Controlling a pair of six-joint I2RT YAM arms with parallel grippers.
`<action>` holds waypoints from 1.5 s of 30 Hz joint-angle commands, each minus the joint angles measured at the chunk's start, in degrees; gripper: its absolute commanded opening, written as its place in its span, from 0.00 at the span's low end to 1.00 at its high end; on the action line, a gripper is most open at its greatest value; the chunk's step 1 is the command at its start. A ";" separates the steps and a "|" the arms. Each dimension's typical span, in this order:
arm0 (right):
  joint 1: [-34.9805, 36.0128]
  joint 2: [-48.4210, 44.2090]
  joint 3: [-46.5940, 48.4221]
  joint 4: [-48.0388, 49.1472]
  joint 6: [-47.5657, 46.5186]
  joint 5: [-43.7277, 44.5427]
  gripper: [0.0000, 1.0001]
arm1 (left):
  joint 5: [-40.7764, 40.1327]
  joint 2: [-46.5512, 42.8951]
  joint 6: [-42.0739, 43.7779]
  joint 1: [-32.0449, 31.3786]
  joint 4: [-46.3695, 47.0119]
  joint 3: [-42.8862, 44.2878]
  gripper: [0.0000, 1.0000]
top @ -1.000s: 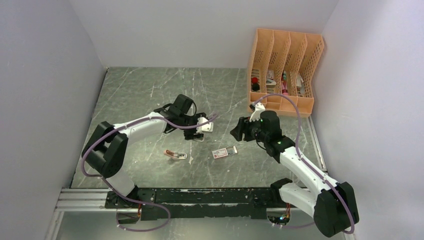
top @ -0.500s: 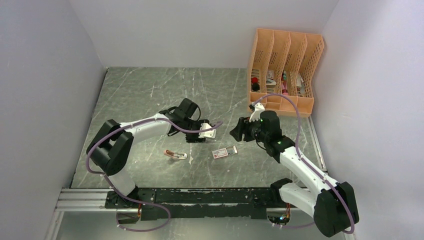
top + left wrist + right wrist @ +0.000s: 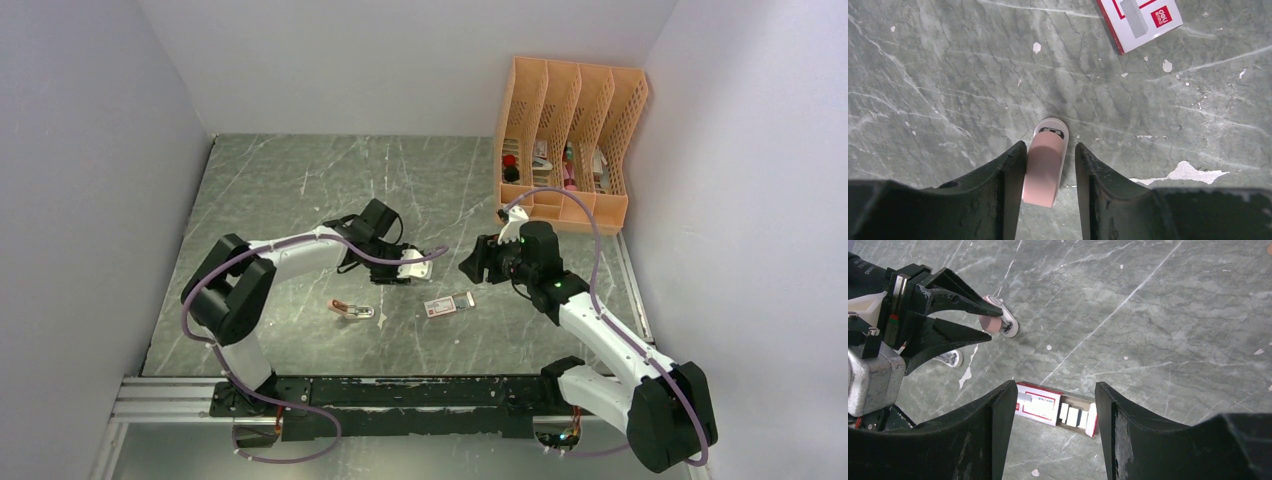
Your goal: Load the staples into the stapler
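Note:
A salmon-pink mini stapler (image 3: 1044, 170) lies on the marble table between the fingers of my left gripper (image 3: 1049, 146). The left finger touches it, and a gap shows at the right finger. The right wrist view shows the same stapler (image 3: 997, 322) inside those jaws. The staples' red-and-white box (image 3: 448, 305) lies just right of it, with its tray slid out and silvery strips (image 3: 1075, 416) showing. My right gripper (image 3: 1054, 385) hangs open above the box, holding nothing. A second pink stapler (image 3: 352, 309) lies open near the table's front.
An orange mesh file organizer (image 3: 570, 140) with small items in it stands at the back right. White walls close in the table (image 3: 300, 180) on three sides. The arms' base rail (image 3: 400, 395) runs along the near edge.
My left gripper has come down and toward the front, and its jaws have narrowed round the pink stapler. The right arm and the box have not moved.

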 commanded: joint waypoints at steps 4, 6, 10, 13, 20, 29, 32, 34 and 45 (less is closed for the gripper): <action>-0.16 -0.16 -0.21 0.19 -0.86 -0.25 0.63 | 1.19 2.05 0.49 -0.10 -2.09 3.00 0.40; -0.16 -0.39 -0.22 0.10 -0.83 -0.18 0.63 | 1.27 2.01 0.27 -0.06 -2.23 3.32 0.36; -0.16 -0.79 -0.13 0.37 -0.14 -0.21 0.63 | 2.16 0.82 -1.06 -0.11 -2.30 4.15 0.29; -0.16 -1.63 -0.40 3.62 3.98 0.59 0.64 | 4.29 -1.08 -3.17 0.03 -1.22 4.61 0.20; -0.16 4.77 4.80 10.29 11.19 -3.31 0.64 | 9.86 -8.94 -9.26 2.20 2.32 4.70 0.07; -0.03 13.15 15.40 14.84 17.33 -15.22 0.64 | 3.73 -29.04 -29.07 2.86 33.16 -14.56 0.07; 1.13 15.53 19.63 14.23 18.54 -16.70 0.63 | 0.88 -35.36 -34.93 2.88 40.00 -20.28 0.07; 2.55 16.28 21.90 13.15 18.14 -15.96 0.63 | -1.04 -38.24 -37.71 2.88 42.02 -23.03 0.07; 16.60 22.40 33.49 0.02 10.20 -4.08 0.63 | -6.79 -48.38 -39.33 2.93 40.44 -29.12 0.07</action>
